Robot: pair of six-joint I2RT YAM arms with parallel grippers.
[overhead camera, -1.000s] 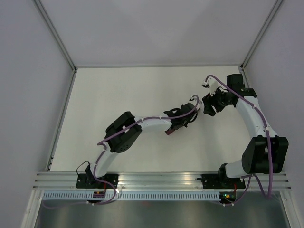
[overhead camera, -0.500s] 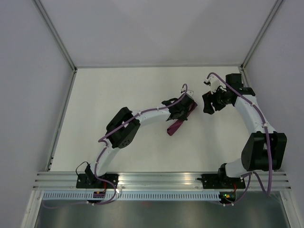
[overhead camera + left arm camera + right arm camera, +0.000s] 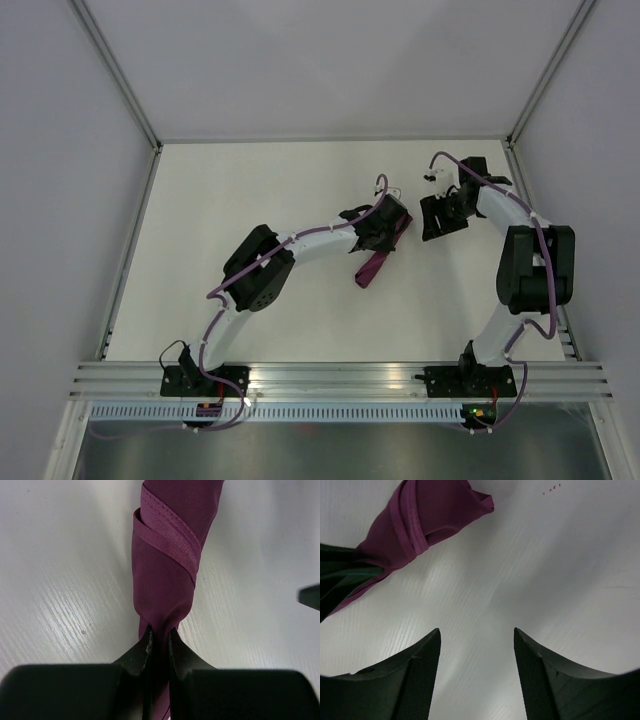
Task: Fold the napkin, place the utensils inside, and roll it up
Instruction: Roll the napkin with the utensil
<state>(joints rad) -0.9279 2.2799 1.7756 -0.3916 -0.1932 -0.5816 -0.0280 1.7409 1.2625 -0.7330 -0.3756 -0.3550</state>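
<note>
The napkin [image 3: 371, 268] is a tight magenta-purple roll lying slantwise on the white table, its hemmed edge wound around it [image 3: 167, 535]. My left gripper [image 3: 386, 234] is shut on the roll partway along, with cloth pinched between its black fingers [image 3: 146, 642]. The roll's far end [image 3: 425, 515] shows in the right wrist view, with the left gripper's dark fingers [image 3: 337, 577] on it. My right gripper [image 3: 432, 222] stands open just to the right of that end, with only bare table between its fingers [image 3: 422, 670]. The utensils are hidden from view.
The white table [image 3: 250, 200] is boxed in by grey walls at the back and on both sides. An aluminium rail [image 3: 340, 378] with both arm bases runs along the near edge. The right arm's elbow [image 3: 535, 265] is folded up close to the right wall.
My left gripper turned almost in place with the roll, so the roll's lower end now shows. The right arm folded back towards the wall; its gripper came down closer to the table.
</note>
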